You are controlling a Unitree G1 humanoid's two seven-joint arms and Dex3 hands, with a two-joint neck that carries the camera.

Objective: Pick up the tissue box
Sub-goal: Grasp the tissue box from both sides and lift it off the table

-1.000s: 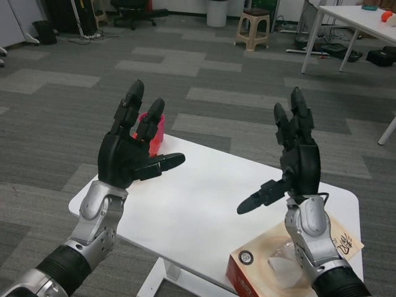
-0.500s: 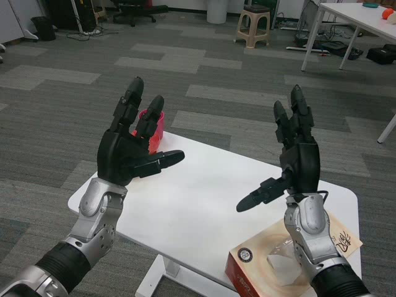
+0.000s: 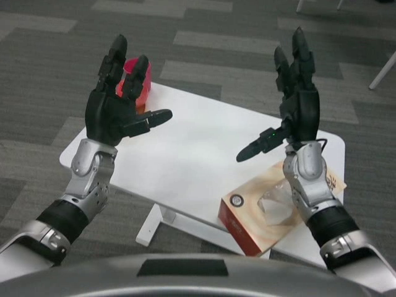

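Tissue box (image 3: 266,210) noted flat on the near right corner of the table (image 3: 185,161), one box corner reaching the table's near edge; top face tan with a clear tissue slot, side red. Right forearm seen passing above the box's right part, so that part is hidden. Right robot hand (image 3: 291,117) held raised above and beyond the box, fingers spread and upright, thumb stuck out toward the table's middle; nothing gripped, box not touched. Left robot hand (image 3: 117,111) raised well apart from the box, over the table's far left corner, likewise spread and empty. A red cup (image 3: 139,77) partly masked behind the left fingers, at that far left corner; contact with it cannot be told. Step judged: pre-reach, the grasp not yet begun. Next move judged to call for the right hand being tipped palm-down and lowered back toward the box, with the fingers kept wide enough to span it; the left hand may be needed at the box's opposite side, as the box looks broad for a one-handed hold. A nudge off the near edge is to be guarded against.
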